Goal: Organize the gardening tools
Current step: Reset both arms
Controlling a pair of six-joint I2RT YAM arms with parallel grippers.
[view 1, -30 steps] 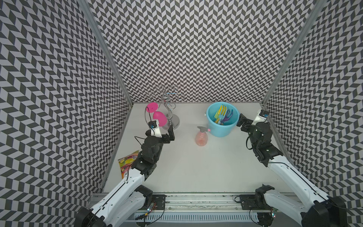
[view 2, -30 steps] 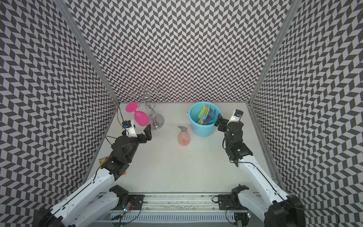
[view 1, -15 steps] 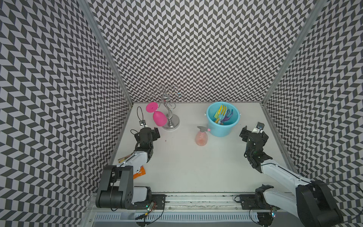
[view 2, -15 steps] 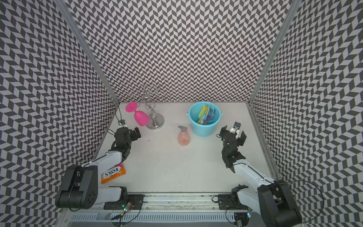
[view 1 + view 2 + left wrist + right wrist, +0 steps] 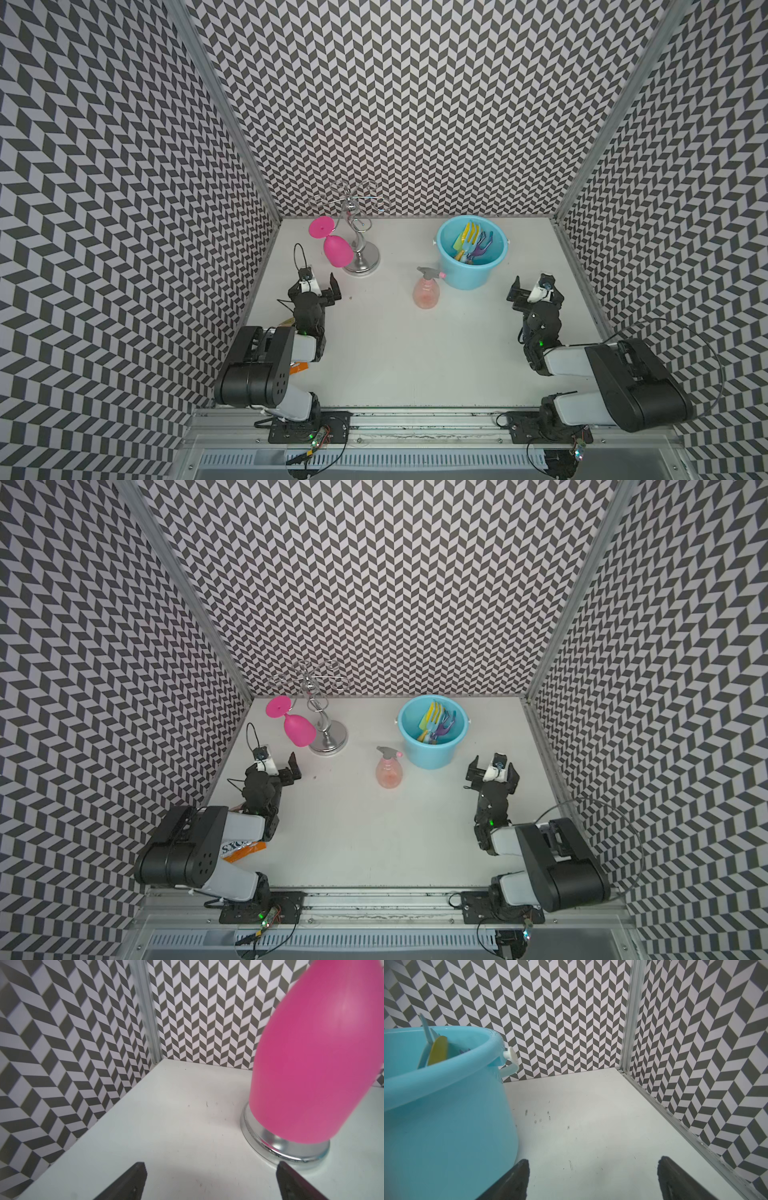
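Observation:
Several colourful toy gardening tools [image 5: 471, 245] [image 5: 436, 723] stand inside a pale blue bucket [image 5: 469, 277] [image 5: 430, 756] at the back right. The right wrist view shows a yellow scoop [image 5: 438, 1050] above the bucket's rim [image 5: 446, 1072]. A translucent pink spray bottle [image 5: 426, 291] [image 5: 389, 773] stands upright on the table just left of the bucket. My left gripper [image 5: 318, 286] [image 5: 276, 766] [image 5: 209, 1165] is open and empty, low by the left wall. My right gripper [image 5: 536, 289] [image 5: 493, 766] [image 5: 593, 1161] is open and empty, right of the bucket.
A pink wine glass [image 5: 336, 251] [image 5: 311, 1064] hangs upside down from a chrome stand [image 5: 362, 261] [image 5: 270, 1147] at the back left, just beyond my left gripper. An orange candy packet [image 5: 245, 850] lies partly under the left arm. Patterned walls close in three sides.
Both arms have drawn back toward the front and folded low over the table. Both grippers stayed open; bucket, bottle and glass have not moved.

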